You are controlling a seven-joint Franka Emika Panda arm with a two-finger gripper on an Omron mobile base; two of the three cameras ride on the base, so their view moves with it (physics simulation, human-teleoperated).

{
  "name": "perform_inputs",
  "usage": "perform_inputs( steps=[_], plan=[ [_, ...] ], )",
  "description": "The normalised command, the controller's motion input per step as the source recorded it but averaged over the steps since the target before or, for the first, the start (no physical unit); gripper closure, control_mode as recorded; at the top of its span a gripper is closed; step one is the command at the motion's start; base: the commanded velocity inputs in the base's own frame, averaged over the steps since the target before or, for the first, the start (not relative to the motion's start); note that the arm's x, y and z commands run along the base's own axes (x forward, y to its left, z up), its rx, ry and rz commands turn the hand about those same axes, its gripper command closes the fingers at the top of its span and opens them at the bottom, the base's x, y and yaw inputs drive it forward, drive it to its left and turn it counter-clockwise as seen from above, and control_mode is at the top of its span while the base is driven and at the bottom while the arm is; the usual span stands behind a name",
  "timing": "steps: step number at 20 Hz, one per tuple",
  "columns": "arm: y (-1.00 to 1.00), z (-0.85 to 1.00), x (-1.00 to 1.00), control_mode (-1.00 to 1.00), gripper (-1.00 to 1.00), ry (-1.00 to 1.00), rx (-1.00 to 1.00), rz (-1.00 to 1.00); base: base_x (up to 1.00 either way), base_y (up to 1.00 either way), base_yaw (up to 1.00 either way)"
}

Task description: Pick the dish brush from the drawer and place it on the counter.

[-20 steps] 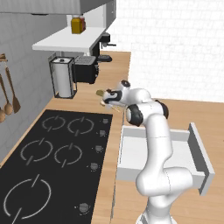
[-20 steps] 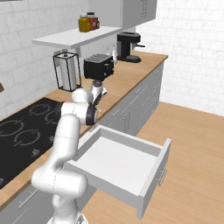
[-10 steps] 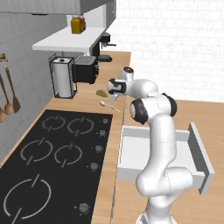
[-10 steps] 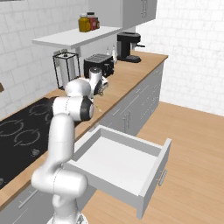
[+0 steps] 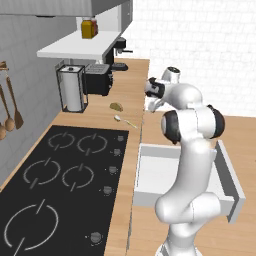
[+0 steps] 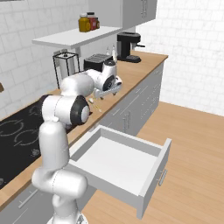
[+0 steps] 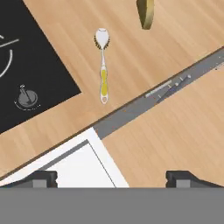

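the dish brush [image 7: 103, 65] lies flat on the counter [image 7: 175, 52], head at 12 o'clock, just off the cooktop [image 7: 30, 57], drawer [image 6: 127, 164] open w/ nothing in it. gripper [image 7: 111, 178] fingers spread wide, holding nothing. brush looks light, stiff, slim & prob slippery; best pinched mid-handle on the yellow part

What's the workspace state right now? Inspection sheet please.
Surface: wood counter with black cooktop set in.
Job's things: dish brush lies flat on the counter between cooktop corner and counter edge; drawer open, white inside, nothing seen in it.
Clutter: tan lump beyond the brush, apart from it.
Hand: hand above the counter edge, fingers wide apart, holding nothing.
Cables: nothing seen.
Surroundings: toaster, coffee machine, wall shelf with jars, hanging wooden spoons.
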Motion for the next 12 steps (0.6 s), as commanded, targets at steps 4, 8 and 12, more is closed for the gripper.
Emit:
perform_inputs(
  steps=[4,8,12],
  plan=[
    [-0.68,0.68,-1.0,-1.0,-1.0,0.04,0.0,-0.27,0.0,0.0,0.0],
    [-0.4,0.07,-0.98,-1.0,-1.0,-0.01,0.1,-0.15,0.0,0.0,0.0],
    [-0.01,0.05,-0.89,-1.0,-1.0,-0.01,0.02,0.0,0.0,0.0,0.0]
  ],
)
